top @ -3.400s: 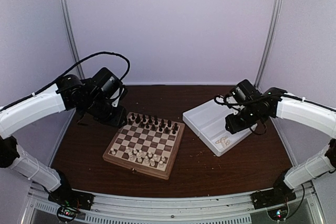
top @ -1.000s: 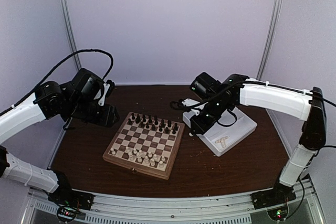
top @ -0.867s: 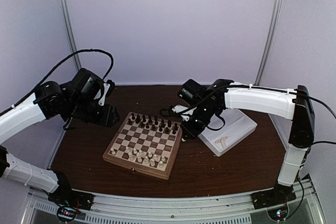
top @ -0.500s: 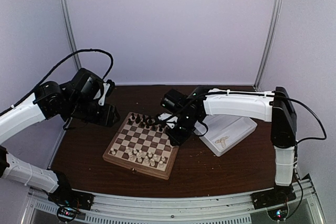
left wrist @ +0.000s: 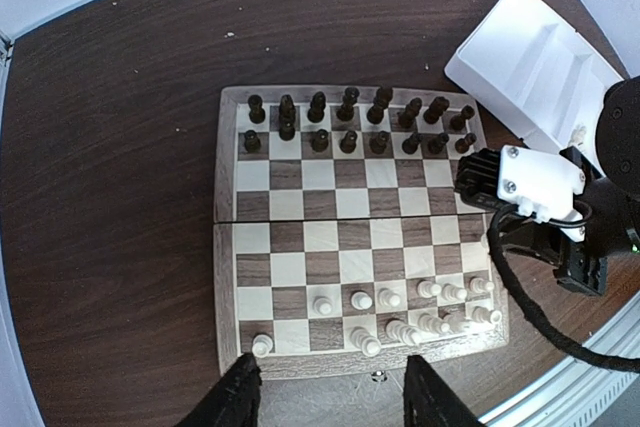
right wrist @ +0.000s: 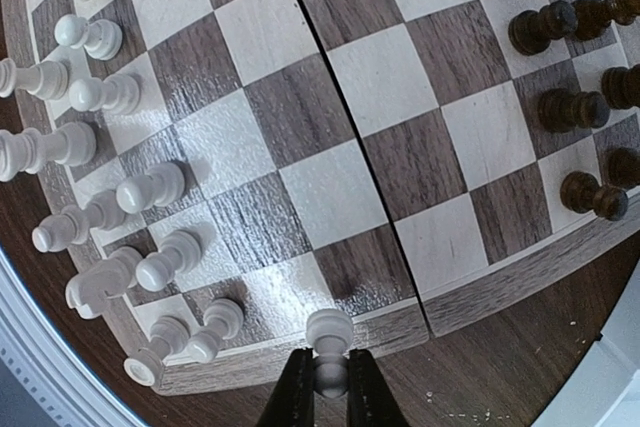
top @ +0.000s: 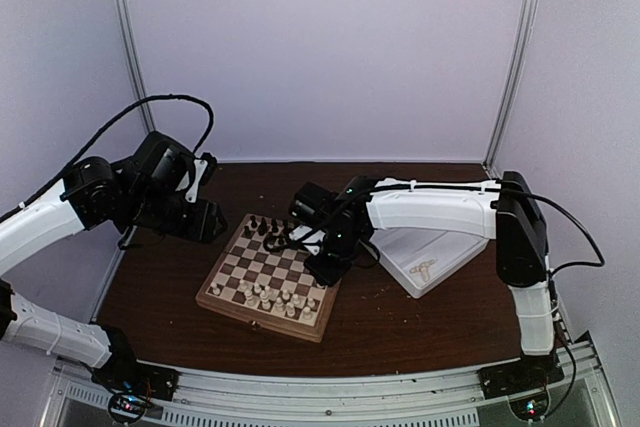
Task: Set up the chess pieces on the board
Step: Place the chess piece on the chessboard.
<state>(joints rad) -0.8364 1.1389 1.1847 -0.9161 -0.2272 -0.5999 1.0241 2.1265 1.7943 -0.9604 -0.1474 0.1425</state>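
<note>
My right gripper (right wrist: 330, 372) pinches a cream pawn (right wrist: 329, 332) over the board (right wrist: 300, 107) edge, left gripper (left wrist: 330, 397) wide and empty; I'd lower it upright, centred on a vacant square.

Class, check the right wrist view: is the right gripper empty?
No, the right gripper is shut on a cream chess piece, held at the edge of the board.
</note>
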